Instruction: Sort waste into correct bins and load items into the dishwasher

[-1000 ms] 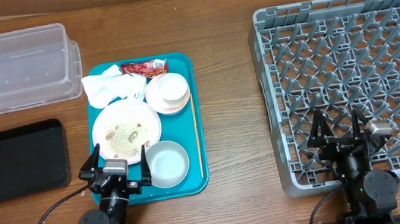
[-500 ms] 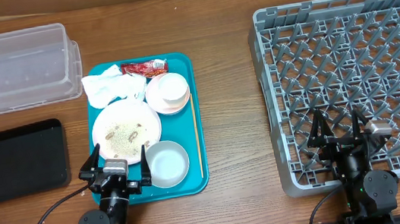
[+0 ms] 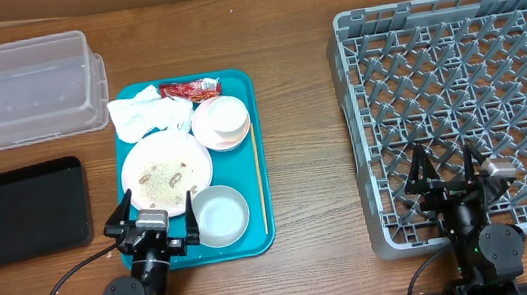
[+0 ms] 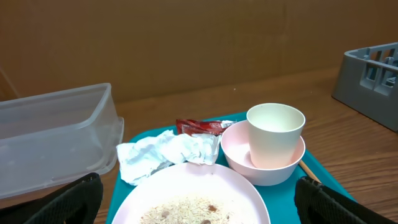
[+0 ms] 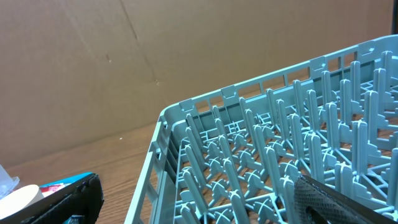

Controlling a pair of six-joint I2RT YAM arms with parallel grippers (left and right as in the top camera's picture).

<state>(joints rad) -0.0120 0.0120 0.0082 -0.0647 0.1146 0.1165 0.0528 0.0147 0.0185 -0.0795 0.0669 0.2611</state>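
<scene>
On the teal tray (image 3: 248, 84) lie a crumpled white napkin (image 3: 143, 112), a red wrapper (image 3: 189, 90), a large pink plate (image 3: 163, 152) with rice scraps (image 3: 168, 176), a white cup (image 3: 224, 115) in a pink saucer (image 3: 210, 137), a grey-blue bowl (image 3: 221, 215) and a chopstick (image 3: 258, 178). My left gripper (image 3: 158, 205) is open at the plate's near edge, holding nothing. Its view shows the plate (image 4: 205, 183), napkin (image 4: 165, 155), wrapper (image 4: 199, 126), cup (image 4: 275, 134) and saucer (image 4: 264, 168). My right gripper (image 3: 443, 158) is open over the near edge of the grey dish rack (image 3: 460, 63), which fills its view (image 5: 280, 155).
A clear plastic tub (image 3: 20, 92) stands at the back left, with a flat black tray (image 3: 20, 213) in front of it. Bare wooden table lies between the teal tray and the rack. A brown cardboard wall backs the table.
</scene>
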